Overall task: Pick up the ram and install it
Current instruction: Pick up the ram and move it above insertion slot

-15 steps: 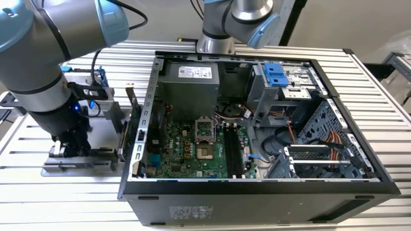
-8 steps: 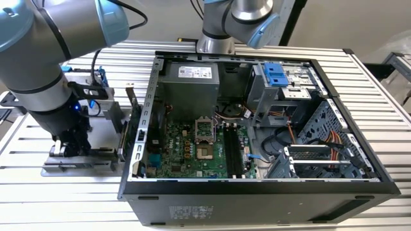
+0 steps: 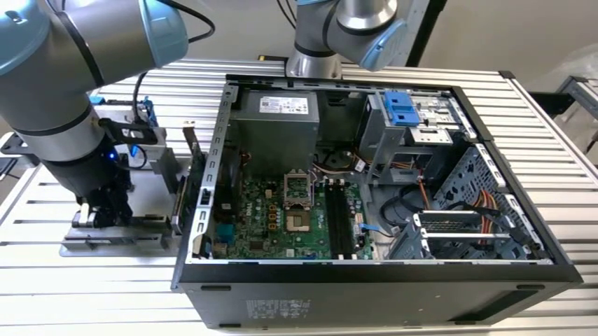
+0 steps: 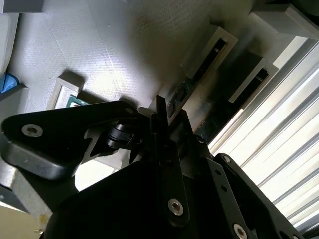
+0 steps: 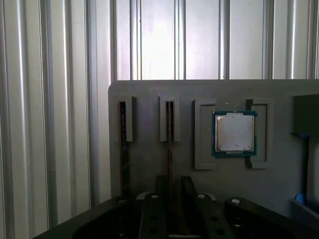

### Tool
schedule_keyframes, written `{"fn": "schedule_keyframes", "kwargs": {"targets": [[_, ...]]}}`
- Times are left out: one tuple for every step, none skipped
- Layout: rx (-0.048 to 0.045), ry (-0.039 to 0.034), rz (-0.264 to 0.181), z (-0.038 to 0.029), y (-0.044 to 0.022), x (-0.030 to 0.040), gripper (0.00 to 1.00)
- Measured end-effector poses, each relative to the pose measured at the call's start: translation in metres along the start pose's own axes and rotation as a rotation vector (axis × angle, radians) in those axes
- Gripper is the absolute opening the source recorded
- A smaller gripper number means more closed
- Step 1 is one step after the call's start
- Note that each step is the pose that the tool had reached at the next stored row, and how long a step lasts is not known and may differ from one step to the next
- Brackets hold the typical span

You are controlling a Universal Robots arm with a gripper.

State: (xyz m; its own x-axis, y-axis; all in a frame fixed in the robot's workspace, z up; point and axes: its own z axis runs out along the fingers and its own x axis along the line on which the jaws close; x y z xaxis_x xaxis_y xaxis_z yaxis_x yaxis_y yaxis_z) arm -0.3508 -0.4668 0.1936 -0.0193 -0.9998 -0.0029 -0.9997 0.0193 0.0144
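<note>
Slatted metal table [image 3: 94, 301] is carrying an open computer case [image 3: 374, 280] and, just beside the case on the exterior view's left, a grey tray [image 5: 149, 89] of parts. The arm [image 3: 56, 105] is reaching down over this tray, and the gripper [image 5: 173, 191] is hanging directly above it.

The ram [image 5: 170, 139] is standing on edge in a narrow slot of the tray. Its long axis is running straight away from the gripper across the tray, in line with the gap between the fingers. A second stick [image 5: 123, 144] is sitting in the neighbouring slot, parallel to the ram and apart from it. On the ram's other side, a square silver chip [image 5: 234, 132] is lying flat in its own recess.

The gripper is standing open. Its two fingers [image 5: 160, 186] are straddling the near end of the ram, one on each flat face. The gap between them is looking wider than the stick, so no clamping is showing. By this judgement the ram is not yet being lifted from the tray.

The black board slots [image 3: 338, 217] inside the case are lying well apart from the tray, beyond the case wall.
</note>
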Motion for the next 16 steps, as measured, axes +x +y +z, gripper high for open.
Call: {"fn": "schedule_keyframes", "kwargs": {"targets": [[0.0, 0.0, 0.0, 0.0, 0.0, 0.0, 1.0], [0.0, 0.0, 0.0, 0.0, 0.0, 0.0, 1.0], [0.0, 0.0001, 0.0, 0.0, 0.0, 0.0, 0.0], [0.0, 0.0, 0.0, 0.0, 0.0, 0.0, 0.0], [0.0, 0.0, 0.0, 0.0, 0.0, 0.0, 0.0], [0.0, 0.0, 0.0, 0.0, 0.0, 0.0, 0.0], [0.0, 0.0, 0.0, 0.0, 0.0, 0.0, 0.0], [0.0, 0.0, 0.0, 0.0, 0.0, 0.0, 0.0], [0.0, -0.0001, 0.0, 0.0, 0.0, 0.0, 0.0], [0.0001, -0.0001, 0.0, 0.0, 0.0, 0.0, 0.0], [0.0, 0.0, 0.0, 0.0, 0.0, 0.0, 0.0], [0.0, 0.0, 0.0, 0.0, 0.0, 0.0, 0.0], [0.0001, -0.0001, 0.0, -0.0002, 0.0, 0.0, 0.0], [0.0, 0.0001, 0.0, -0.0008, 0.0, 0.0, 0.0], [-0.0001, 0.0, 0.0, -0.0015, 0.0, 0.0, 0.0], [0.0, 0.0, 0.0, -0.0022, 0.0, 0.0, 0.0]]}}
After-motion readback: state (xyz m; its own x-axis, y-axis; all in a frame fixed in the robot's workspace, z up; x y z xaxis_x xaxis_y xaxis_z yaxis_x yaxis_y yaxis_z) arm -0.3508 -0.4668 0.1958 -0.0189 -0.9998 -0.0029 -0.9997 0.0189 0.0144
